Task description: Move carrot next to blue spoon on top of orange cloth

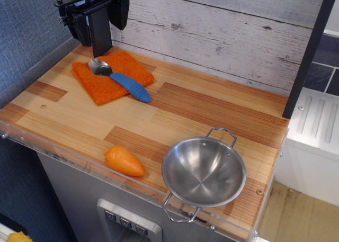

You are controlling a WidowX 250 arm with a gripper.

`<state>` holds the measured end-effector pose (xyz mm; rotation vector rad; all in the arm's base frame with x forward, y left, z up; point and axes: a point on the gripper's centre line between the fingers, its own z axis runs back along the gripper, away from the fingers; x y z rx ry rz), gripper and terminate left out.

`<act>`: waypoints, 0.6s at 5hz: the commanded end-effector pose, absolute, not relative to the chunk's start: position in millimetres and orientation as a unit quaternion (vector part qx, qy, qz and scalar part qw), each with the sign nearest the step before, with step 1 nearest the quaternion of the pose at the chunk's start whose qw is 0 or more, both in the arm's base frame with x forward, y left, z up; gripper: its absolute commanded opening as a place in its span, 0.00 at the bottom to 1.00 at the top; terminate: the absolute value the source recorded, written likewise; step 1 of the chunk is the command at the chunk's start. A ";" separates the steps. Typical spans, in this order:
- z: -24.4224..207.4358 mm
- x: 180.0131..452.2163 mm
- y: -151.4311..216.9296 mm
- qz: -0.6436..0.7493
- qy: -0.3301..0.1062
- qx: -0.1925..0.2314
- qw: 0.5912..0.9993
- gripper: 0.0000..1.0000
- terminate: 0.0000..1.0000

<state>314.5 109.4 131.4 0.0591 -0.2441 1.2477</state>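
The carrot (125, 161), a stubby smooth orange cone, lies near the front edge of the wooden counter, just left of a metal bowl. The orange cloth (100, 86), a fuzzy folded square, lies at the back left. The blue spoon (123, 81) rests on it, with its silver bowl toward the back left and its ribbed blue handle sticking out over the cloth's right edge. My black gripper (100, 34) hangs above the back of the cloth, right over the spoon's bowl and far from the carrot. It looks open and holds nothing.
A shiny steel bowl with two wire handles (204, 171) sits at the front right, close to the carrot. A plank wall runs along the back and a blue wall along the left. A dark post (307, 56) stands at the right edge.
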 end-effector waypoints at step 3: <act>120.7 291.5 80.5 0.605 -0.110 0.036 0.788 1.00 0.00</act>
